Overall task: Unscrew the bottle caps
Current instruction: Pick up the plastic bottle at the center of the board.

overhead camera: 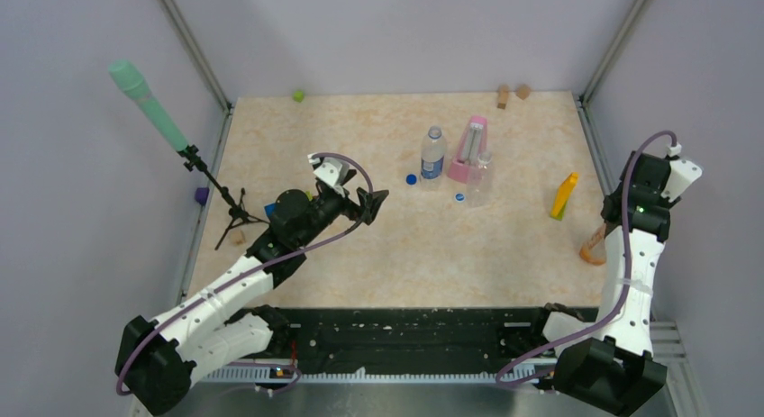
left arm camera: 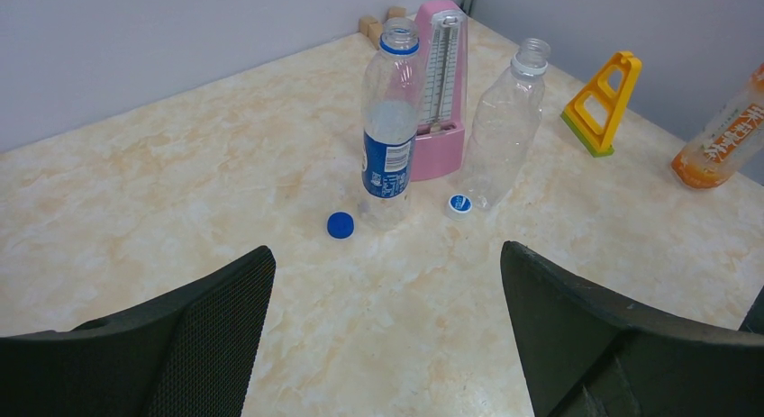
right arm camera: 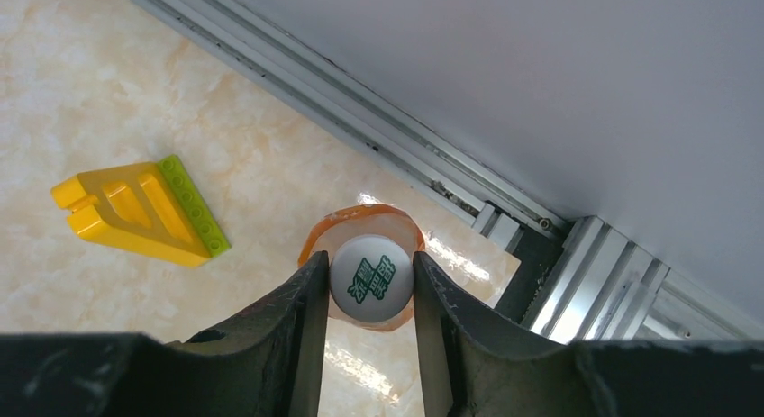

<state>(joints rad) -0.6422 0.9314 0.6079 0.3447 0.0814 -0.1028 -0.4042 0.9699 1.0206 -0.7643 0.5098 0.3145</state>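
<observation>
1. Left gripper [overhead camera: 374, 201] hangs over the middle-left of the table [overhead camera: 297, 138], jaws spread wide with nothing between them. In its wrist cam it faces the bottles from well back.
2. Dark blue cap [left arm camera: 340, 224] is off and lying flat on the table, just left of the blue-label bottle [left arm camera: 389, 129]. That bottle stands upright with its neck open.
3. Pink metronome [left arm camera: 441, 84] sits right behind, between the two clear bottles.
4. Pale cap with a blue top [left arm camera: 459, 203] is also off, lying by the foot of the plain clear bottle [left arm camera: 504, 129]. That one's upright and open-necked too.
5. Yellow wedge thing [overhead camera: 565, 194] with a green strip lies further right, apart from everything.
6. Orange bottle [overhead camera: 595, 246] is way over at the right edge by the metal rail, with its green-lettered cap [right arm camera: 371, 279] on top.
7. Right gripper [right arm camera: 368, 264] comes at it from above, and its fingers [right arm camera: 306, 300] are pinched against both sides of that cap.
</observation>
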